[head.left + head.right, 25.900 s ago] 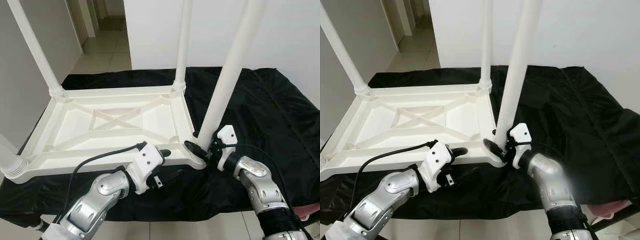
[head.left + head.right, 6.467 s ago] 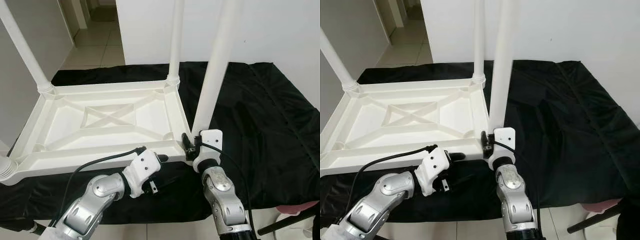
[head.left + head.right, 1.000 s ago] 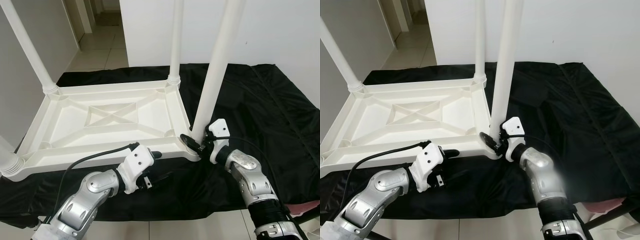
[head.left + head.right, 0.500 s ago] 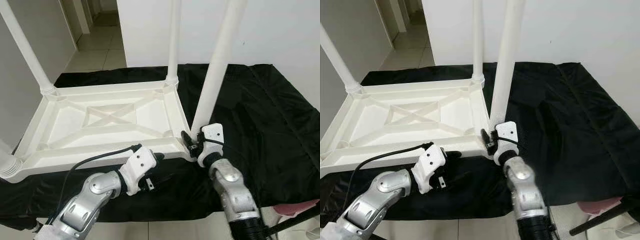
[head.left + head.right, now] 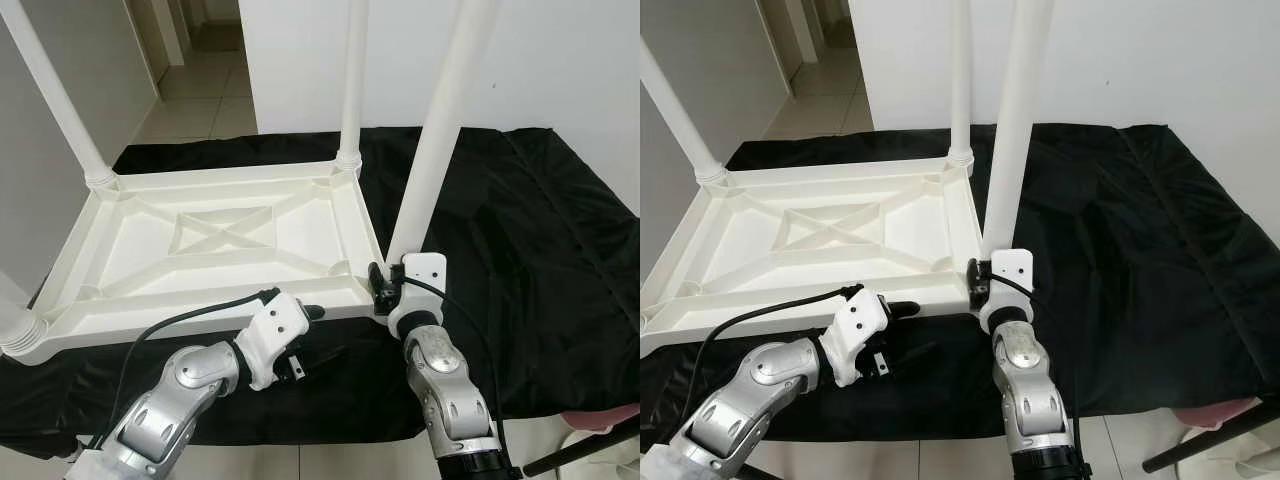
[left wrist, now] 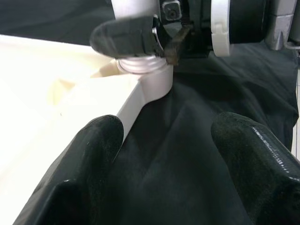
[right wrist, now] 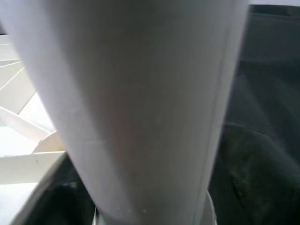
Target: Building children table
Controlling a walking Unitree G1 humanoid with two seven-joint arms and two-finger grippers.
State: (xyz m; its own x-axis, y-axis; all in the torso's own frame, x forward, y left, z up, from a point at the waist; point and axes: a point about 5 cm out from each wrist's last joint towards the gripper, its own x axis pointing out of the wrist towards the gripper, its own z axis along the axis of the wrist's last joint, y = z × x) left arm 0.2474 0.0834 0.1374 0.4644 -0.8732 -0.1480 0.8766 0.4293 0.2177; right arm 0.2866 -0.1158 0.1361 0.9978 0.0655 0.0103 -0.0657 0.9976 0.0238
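A white plastic children's table [image 5: 200,305] lies upside down on a black cloth, its legs pointing up. My right gripper [image 5: 392,285] is shut on the base of the near right leg [image 5: 440,130], just above its corner socket; that leg [image 7: 140,103] stands very close in the right wrist view. My left gripper [image 5: 318,333] is open at the table's front rail, left of that corner. One of its fingers [image 6: 89,164] touches the rail and the other [image 6: 253,154] hovers over the cloth. The leg's collar [image 6: 140,65] shows ahead of them.
Two more legs stand at the far right [image 5: 350,90] and far left [image 5: 60,100] corners, and a third base is at the near left [image 5: 18,330]. The black cloth [image 5: 520,230] spreads out to the right. A white wall is behind and a tiled hallway [image 5: 200,100] at the back left.
My right forearm has swung in from the right and now stands almost straight below the leg base, with the gripper kept on the leg. The left arm has hardly moved.
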